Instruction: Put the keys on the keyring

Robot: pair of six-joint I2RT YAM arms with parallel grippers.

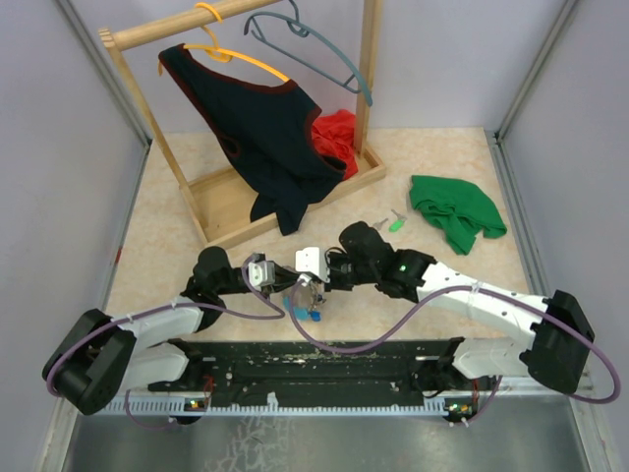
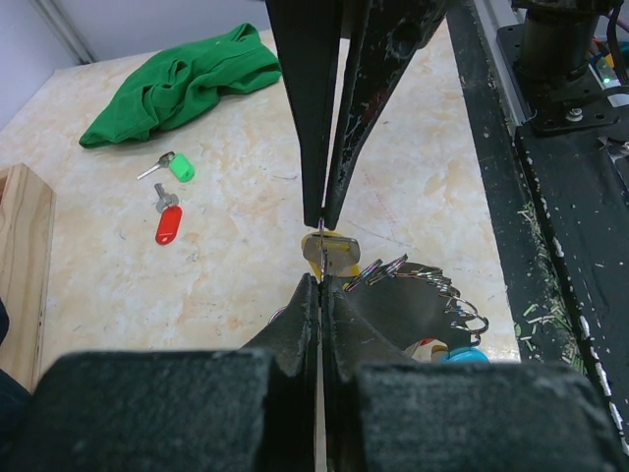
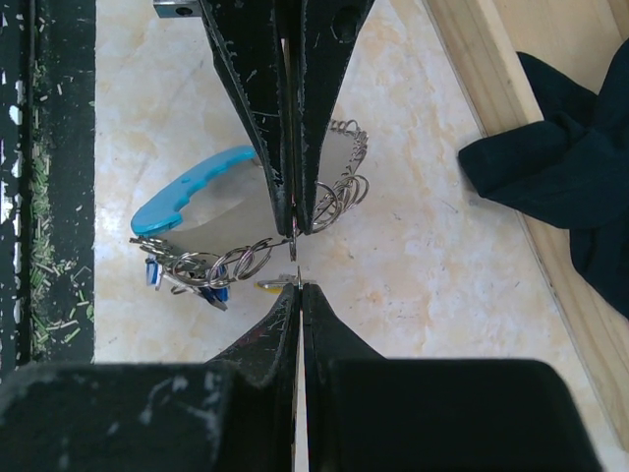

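Nearest the left wrist lens, the left jaws are clenched tip to tip against the right jaws, which come in from 12 o'clock. Between the two tips sits one yellow key (image 2: 331, 256), its long axis running crosswise to both jaws. The right jaws are clamped on a thin bit of metal that I judge to be this key's shank; the left jaws pinch a wire turn of the keyring (image 3: 192, 192).

From the right wrist, the blue band curves off at 10 o'clock of the meeting point and the coil (image 3: 231, 264) runs in from 9 o'clock to the left tips. The coming move turns on this: the key's head lies just beside the held turn, at 6 o'clock of it in this view, so feeding it on calls for a short push along the jaw line.

The count is one keyring, with what look like two blue keys (image 3: 218, 293) already hanging from it, though the exact number is hard to tell. One yellow key is at the jaws. Two keys lie loose on the counter (image 2: 246, 197): one green key (image 2: 180, 166) and one red key (image 2: 168, 226). From above they lie at 2 o'clock of the jaws, near the one green cloth (image 2: 187, 84), and the right arm (image 1: 491, 305) is nearer.
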